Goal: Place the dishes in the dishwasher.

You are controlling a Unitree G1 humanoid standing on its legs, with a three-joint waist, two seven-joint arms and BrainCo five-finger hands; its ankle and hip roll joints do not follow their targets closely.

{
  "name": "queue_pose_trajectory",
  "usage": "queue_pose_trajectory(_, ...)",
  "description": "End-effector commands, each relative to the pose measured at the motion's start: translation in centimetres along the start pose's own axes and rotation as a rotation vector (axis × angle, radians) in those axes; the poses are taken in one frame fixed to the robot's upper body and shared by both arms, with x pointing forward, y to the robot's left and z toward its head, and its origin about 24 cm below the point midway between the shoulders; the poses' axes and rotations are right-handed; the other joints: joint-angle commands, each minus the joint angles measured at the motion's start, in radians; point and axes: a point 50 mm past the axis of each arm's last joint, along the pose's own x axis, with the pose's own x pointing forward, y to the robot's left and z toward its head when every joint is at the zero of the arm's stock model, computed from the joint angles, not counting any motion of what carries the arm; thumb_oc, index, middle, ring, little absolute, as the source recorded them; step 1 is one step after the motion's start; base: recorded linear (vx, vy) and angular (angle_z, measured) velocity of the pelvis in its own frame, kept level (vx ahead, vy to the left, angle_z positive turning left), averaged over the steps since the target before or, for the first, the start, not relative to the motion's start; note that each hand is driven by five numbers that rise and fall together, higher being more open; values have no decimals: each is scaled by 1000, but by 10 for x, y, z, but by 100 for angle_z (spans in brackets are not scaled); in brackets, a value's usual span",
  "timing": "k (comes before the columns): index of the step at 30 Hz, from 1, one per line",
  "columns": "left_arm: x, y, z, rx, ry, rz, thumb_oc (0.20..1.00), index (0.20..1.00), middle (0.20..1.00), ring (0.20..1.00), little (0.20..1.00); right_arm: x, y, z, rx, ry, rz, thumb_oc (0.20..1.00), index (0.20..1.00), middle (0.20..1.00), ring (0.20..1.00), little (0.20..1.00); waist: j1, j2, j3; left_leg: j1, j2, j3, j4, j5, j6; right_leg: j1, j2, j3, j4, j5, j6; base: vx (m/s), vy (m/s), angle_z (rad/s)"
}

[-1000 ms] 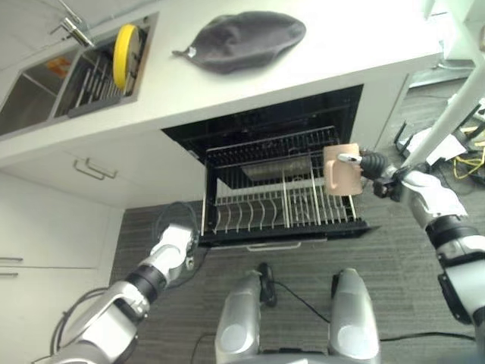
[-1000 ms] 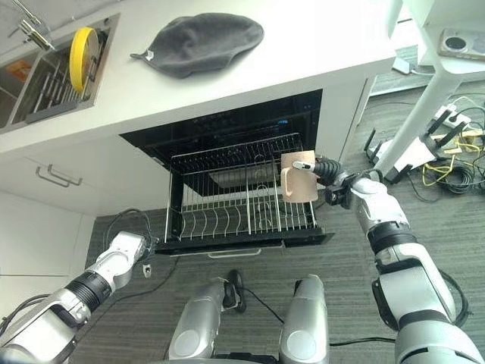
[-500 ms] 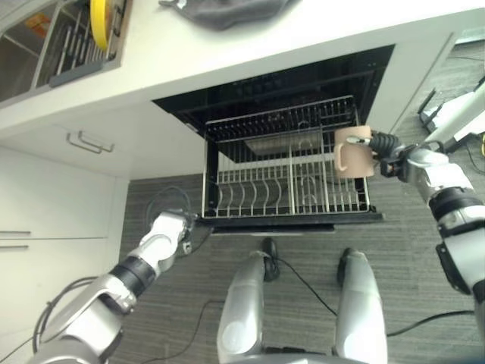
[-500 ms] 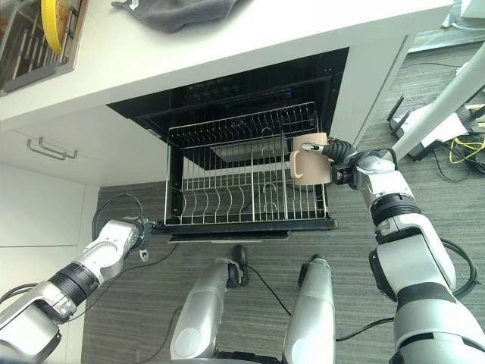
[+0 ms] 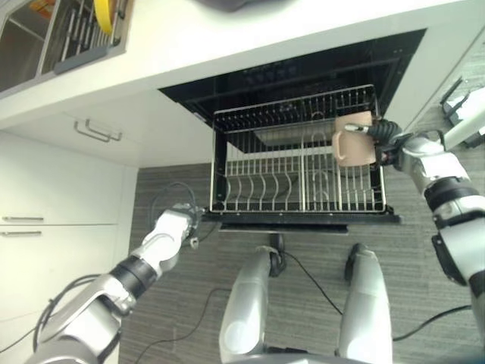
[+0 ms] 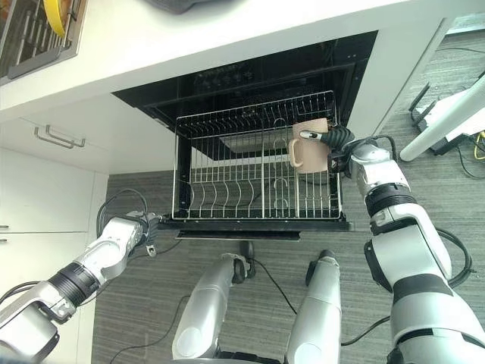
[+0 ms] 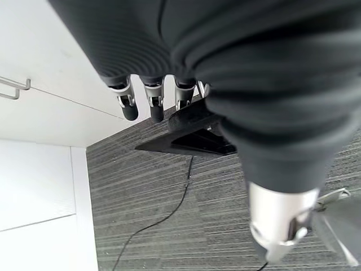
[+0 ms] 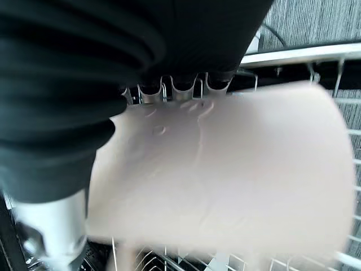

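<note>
Your right hand (image 6: 339, 142) gripped 1 beige mug (image 6: 311, 145) over the right side of the pulled-out dishwasher rack (image 6: 227, 189), not yet set down. I judged the rack otherwise unloaded. Your left hand (image 7: 152, 101) hung low, fingers relaxed, holding nothing.

a pale pink mug (image 5: 355, 139), a silver wire rack (image 5: 301, 162) in a black dishwasher (image 5: 288, 72), a white counter (image 5: 227, 45), a yellow plate (image 5: 104, 13) far left, grey striped carpet (image 5: 303, 250).
</note>
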Motion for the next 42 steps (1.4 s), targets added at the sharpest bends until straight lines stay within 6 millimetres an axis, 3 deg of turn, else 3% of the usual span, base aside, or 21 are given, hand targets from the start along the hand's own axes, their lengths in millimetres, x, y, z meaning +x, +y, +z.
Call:
queue_pose_trajectory(1,-11,-171,52,70,-195,-608,1000,1000,1000,1000,1000,-3,-10,47,5,-159,-43,1000,1000,1000,1000,1000,55,-58,54,-19,-34,-25,-74,27,38,-36,12,-41,-54,38,-29,-132,7,1)
queue_pose_trajectory(5,-11,-170,52,56,-188,-584,1000,1000,1000,1000,1000,-4,-12,47,7,-162,-73,1000,1000,1000,1000,1000,51,-66,54,-1,-32,-19,-88,25,41,-25,16,-47,-66,42,-28,-42,-4,0)
queue_pose_trajectory(6,-11,-170,53,54,-191,-580,1000,1000,1000,1000,1000,-4,-12,46,6,-158,-78,1000,1000,1000,1000,1000,49,-68,54,17,-35,-24,-84,1,36,-9,17,-38,-61,19,-21,-68,-6,0)
queue_pose_trajectory(7,-11,-167,51,45,-191,-561,1000,1000,1000,1000,1000,-5,-15,47,4,-164,-91,1000,1000,1000,1000,1000,49,-68,54,9,-30,-15,-97,29,43,-18,19,-49,-78,49,-27,-63,-10,-1)
queue_pose_trajectory(14,-9,-144,43,-116,-193,-396,1000,1000,1000,1000,1000,-15,-29,58,-43,-245,-226,1000,1000,1000,1000,1000,38,-81,54,42,-24,-5,-117,35,46,14,26,-54,-105,64,-22,-61,-7,-1)
queue_pose_trajectory(15,-10,-128,38,-219,-217,-291,1000,1000,1000,1000,1000,-21,-31,67,-30,-310,-252,1000,1000,1000,1000,1000,33,-83,54,52,-24,-1,-123,38,47,23,27,-55,-115,70,-19,-59,-5,0)
queue_pose_trajectory(19,-16,-100,25,-388,-252,-134,1000,1000,1000,1000,1000,-32,-33,77,-13,-409,-272,1000,1000,1000,1000,1000,30,-84,54,67,-27,0,-131,43,51,39,27,-57,-130,82,-12,-40,-14,1)
queue_pose_trajectory(22,-36,-55,4,-645,-376,76,1000,1000,1000,1000,1000,-52,-27,78,-11,-523,-255,1000,1000,1000,1000,1000,29,-93,54,93,-32,0,-152,52,60,74,26,-67,-165,101,-3,-63,-50,8)
queue_pose_trajectory(23,-47,-37,-4,-736,-448,151,1000,1000,1000,1000,1000,-61,-23,72,-15,-553,-239,1000,1000,1000,1000,1000,28,-100,54,105,-34,0,-164,56,64,90,26,-73,-180,110,-1,-50,-49,10)
queue_pose_trajectory(24,-49,-36,-5,-746,-458,164,1000,1000,1000,1000,1000,-62,-22,70,-12,-555,-235,1000,1000,1000,1000,1000,27,-102,54,108,-34,0,-166,57,64,94,26,-74,-183,111,0,-65,-80,11)
queue_pose_trajectory(27,-74,-2,-25,-910,-606,343,1000,1000,1000,1000,1000,-80,-6,37,35,-583,-178,1000,1000,1000,1000,1000,21,-129,54,135,-39,-4,-189,65,69,134,30,-85,-213,126,7,-50,-85,12)
queue_pose_trajectory(32,-101,23,-40,-1091,-809,645,1000,1000,1000,1000,1000,-97,14,-3,122,-581,-137,1000,1000,1000,1000,1000,5,-169,54,210,-39,0,-225,69,64,234,50,-96,-283,134,7,-47,-58,8)
queue_pose_trajectory(37,-121,25,-43,-1249,-993,896,1000,1000,1000,1000,1000,-108,27,-34,199,-554,-136,1000,1000,1000,1000,1000,-1,-204,43,326,-26,23,-299,86,48,385,66,-114,-406,157,6,-19,-6,0)
queue_pose_trajectory(39,-132,20,-47,-1330,-1059,1042,1000,1000,1000,1000,1000,-117,29,-51,248,-531,-143,1000,1000,1000,1000,1000,-4,-234,-15,397,-30,39,-356,84,39,466,57,-123,-510,184,24,52,84,4)
queue_pose_trajectory(42,-137,19,-48,-1357,-1103,1090,1000,1000,1000,1000,1000,-125,34,-60,283,-533,-155,1000,1000,1000,1000,1000,-8,-261,-74,456,-46,61,-391,64,42,528,38,-128,-591,220,52,44,141,1)
